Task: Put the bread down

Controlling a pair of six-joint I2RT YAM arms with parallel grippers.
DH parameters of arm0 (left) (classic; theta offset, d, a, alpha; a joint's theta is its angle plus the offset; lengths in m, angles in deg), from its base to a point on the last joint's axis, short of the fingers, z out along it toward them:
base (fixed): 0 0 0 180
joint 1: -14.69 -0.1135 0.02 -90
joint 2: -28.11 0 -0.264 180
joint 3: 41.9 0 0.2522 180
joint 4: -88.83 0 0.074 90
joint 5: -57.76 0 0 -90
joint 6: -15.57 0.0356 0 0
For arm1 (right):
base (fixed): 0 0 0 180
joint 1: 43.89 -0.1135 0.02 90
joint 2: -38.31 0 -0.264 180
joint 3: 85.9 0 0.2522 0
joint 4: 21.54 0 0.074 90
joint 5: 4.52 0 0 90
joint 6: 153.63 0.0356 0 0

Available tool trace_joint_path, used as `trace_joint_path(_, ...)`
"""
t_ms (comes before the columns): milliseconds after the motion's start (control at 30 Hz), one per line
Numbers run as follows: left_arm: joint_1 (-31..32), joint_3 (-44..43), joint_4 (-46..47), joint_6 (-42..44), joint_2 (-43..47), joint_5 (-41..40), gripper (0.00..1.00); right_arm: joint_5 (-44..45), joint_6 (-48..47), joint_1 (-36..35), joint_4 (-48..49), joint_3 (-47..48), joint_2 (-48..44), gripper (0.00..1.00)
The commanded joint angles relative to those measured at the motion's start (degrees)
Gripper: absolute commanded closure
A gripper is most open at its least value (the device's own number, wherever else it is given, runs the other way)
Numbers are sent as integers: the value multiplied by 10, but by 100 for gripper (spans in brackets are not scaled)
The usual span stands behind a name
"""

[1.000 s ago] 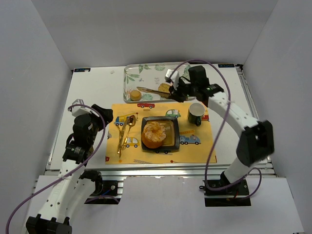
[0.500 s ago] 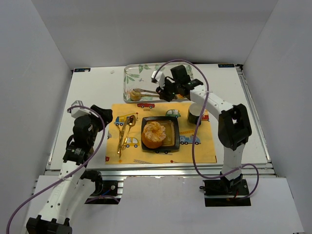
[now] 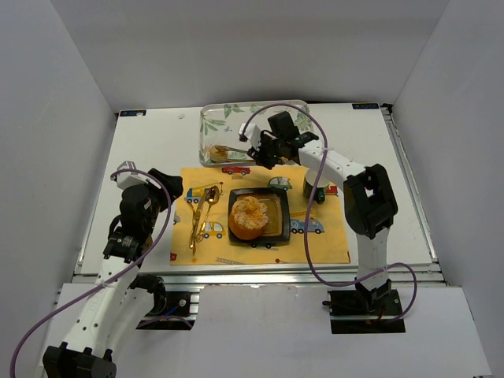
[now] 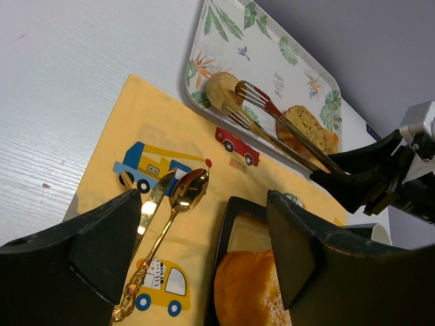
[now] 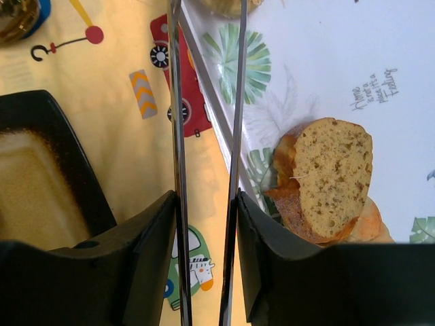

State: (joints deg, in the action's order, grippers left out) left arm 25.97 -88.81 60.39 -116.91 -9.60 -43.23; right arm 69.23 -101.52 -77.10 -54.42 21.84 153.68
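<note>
A large crackled orange bun (image 3: 250, 216) sits in the black square plate (image 3: 281, 206) on the yellow placemat. On the leaf-print tray (image 3: 236, 116) lie a small tan round bread (image 3: 216, 153) (image 4: 219, 87) and a cut slice of bread (image 5: 331, 178) (image 4: 307, 126). My right gripper (image 3: 264, 151) (image 5: 207, 204) is part open around metal tongs (image 5: 178, 136) (image 4: 272, 122). The tong tips rest at either side of the small round bread, with the arms spread apart. My left gripper (image 3: 163, 186) (image 4: 202, 204) hangs open over the placemat's left part, holding nothing.
A gold spoon (image 4: 175, 204) and a gold knife (image 4: 146, 207) lie on the placemat (image 3: 260, 248) left of the plate. A dark mug (image 3: 316, 183) stands right of the plate. White walls surround the table.
My right arm has swung left over the tray, bringing the tong tips to the small round bread. The tong arms have spread wider. The left arm has stayed put.
</note>
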Motion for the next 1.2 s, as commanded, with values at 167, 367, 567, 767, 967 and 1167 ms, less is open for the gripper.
trace_joint_path(167, -3, 2, 6, 1, 4, -3, 17, 33, -37, -12, 45, 21, -2, 56)
trace_joint_path(367, -3, 1, 5, 2, 4, -3, 17, 67, -75, -24, 32, 21, 7, 59)
trace_joint_path(567, -2, 0, 4, 2, 9, -4, 17, 69, -76, -28, -33, 71, 37, 72)
trace_joint_path(767, -3, 0, 1, 3, 12, -5, 17, 54, -74, -27, -65, 90, 41, 94)
trace_joint_path(967, -3, -7, -6, 6, 16, -8, 17, 3, -30, -5, -58, 75, -22, 100)
trace_joint_path(1167, -3, -7, -5, 6, 17, -8, 17, -50, -10, 37, -31, -12, -145, 100)
